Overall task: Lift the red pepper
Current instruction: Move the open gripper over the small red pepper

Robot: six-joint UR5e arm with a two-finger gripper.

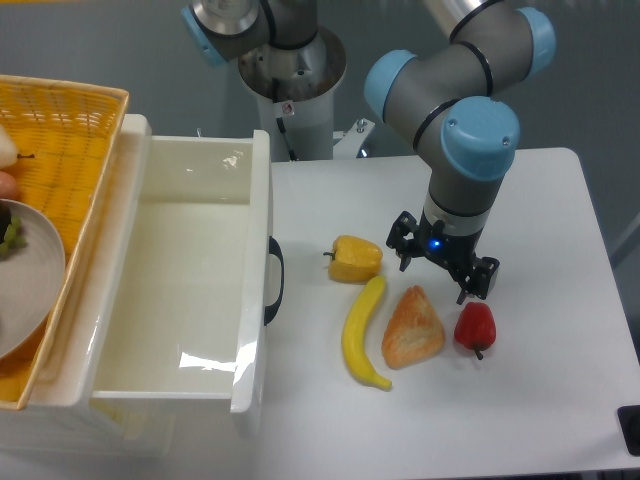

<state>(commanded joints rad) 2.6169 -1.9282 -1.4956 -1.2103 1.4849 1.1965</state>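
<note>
The red pepper [474, 326] lies on the white table, small and glossy, with its short dark stem pointing toward the front. My gripper [446, 264] points down just behind the pepper and a little to its left. Its two black fingers [404, 243] stand wide apart with nothing between them. The gripper is apart from the pepper; how high it hangs over the table cannot be told.
A croissant [411, 328] lies right beside the red pepper on its left. A banana [362, 333] and a yellow-orange pepper [356, 259] lie further left. A white open bin [252, 300] with a black handle stands at left, beside a yellow basket [80, 110] holding a plate [40, 290].
</note>
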